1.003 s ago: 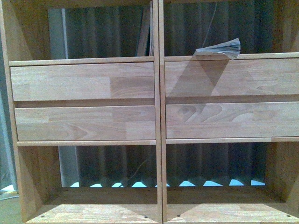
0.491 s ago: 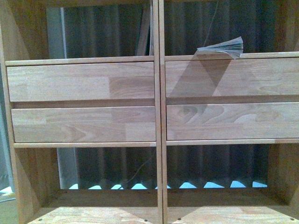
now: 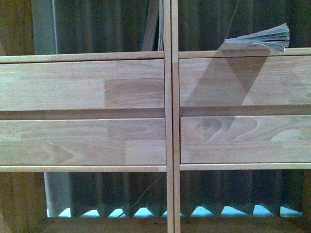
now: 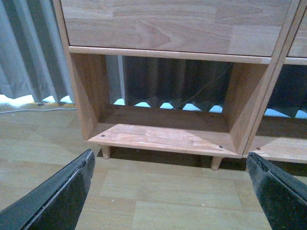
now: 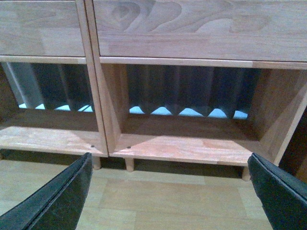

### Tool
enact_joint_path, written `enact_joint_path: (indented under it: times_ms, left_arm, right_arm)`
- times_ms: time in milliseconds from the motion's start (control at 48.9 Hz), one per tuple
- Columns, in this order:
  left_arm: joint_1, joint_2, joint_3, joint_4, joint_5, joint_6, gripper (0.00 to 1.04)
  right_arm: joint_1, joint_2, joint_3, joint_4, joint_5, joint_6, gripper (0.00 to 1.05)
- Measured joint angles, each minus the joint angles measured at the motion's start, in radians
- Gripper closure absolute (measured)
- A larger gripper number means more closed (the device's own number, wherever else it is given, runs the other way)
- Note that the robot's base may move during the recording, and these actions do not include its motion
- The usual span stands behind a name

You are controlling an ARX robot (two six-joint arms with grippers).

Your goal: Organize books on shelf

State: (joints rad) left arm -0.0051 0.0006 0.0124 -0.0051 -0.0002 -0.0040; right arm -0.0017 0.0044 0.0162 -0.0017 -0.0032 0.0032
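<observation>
At the shelf's (image 3: 168,116) upper-right front edge lies a fanned book (image 3: 260,40); left gripper (image 4: 170,157) and right gripper (image 5: 170,158) gape empty.

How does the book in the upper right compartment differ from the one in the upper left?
The right book lies flat, pages fanned open; the left book stands on edge, closed, tilted toward the central upright. The right book looks pale, the left book brownish. Both sit at the same level.

One book (image 3: 257,40) flat in the shelf's (image 3: 82,87) upper right compartment; leaning books (image 3: 150,29) against the central uprights (image 3: 171,121), upper left.
</observation>
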Motion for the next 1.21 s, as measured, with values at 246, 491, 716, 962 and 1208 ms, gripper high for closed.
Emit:
enact_joint_path:
  times_ms: [246, 491, 716, 962, 1208]
  left_arm:
    - [0.000, 0.000, 0.000, 0.000, 0.000, 0.000, 0.07]
    - [0.000, 0.000, 0.000, 0.000, 0.000, 0.000, 0.07]
    - [0.000, 0.002, 0.000, 0.000, 0.000, 0.000, 0.07]
    - [0.000, 0.001, 0.000, 0.000, 0.000, 0.000, 0.07]
    - [0.000, 0.000, 0.000, 0.000, 0.000, 0.000, 0.07]
  right_arm:
    - [0.000, 0.000, 0.000, 0.000, 0.000, 0.000, 0.07]
    - [0.000, 0.000, 0.000, 0.000, 0.000, 0.000, 0.07]
    - [0.000, 0.000, 0.000, 0.000, 0.000, 0.000, 0.07]
    - [0.000, 0.000, 0.000, 0.000, 0.001, 0.000, 0.07]
    - [0.000, 0.000, 0.000, 0.000, 0.001, 0.000, 0.07]
